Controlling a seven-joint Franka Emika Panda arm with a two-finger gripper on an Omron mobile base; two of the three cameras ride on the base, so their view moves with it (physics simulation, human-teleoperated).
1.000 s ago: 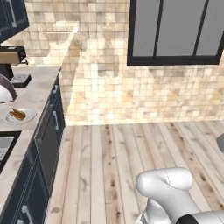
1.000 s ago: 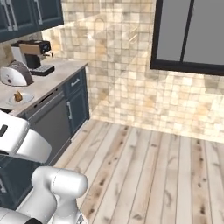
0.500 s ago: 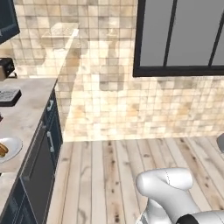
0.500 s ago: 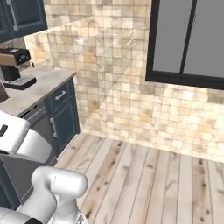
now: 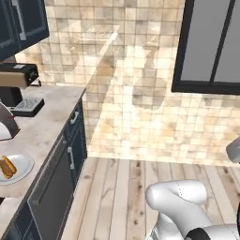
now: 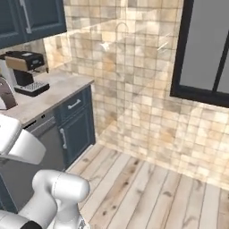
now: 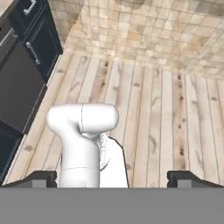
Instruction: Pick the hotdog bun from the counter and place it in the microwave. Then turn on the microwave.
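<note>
The hotdog bun (image 5: 6, 167), small and golden-brown, lies on a round white plate (image 5: 24, 164) at the left edge of the left base view. The plate sits on the light marbled counter (image 5: 47, 123) above dark blue cabinet fronts; the counter (image 6: 53, 87) also runs along the left of the right base view. The microwave is out of view. In the hand view my gripper (image 7: 116, 177) is open, its two dark fingertips (image 7: 43, 177) wide apart with nothing between them, looking down at the wooden floor far from the bun.
A black and tan coffee machine (image 5: 18, 84) stands at the counter's far end (image 6: 24, 71). A grey curved object (image 5: 5, 125) stands beside the plate. Dark upper cabinets (image 6: 31, 18) hang above. A tiled wall and a dark-framed window (image 5: 211, 47) lie ahead across the plank floor (image 7: 166, 113).
The whole picture has shifted in both base views, so the base has moved: counter and coffee machine look nearer and the window sits further right. The gripper stays open.
</note>
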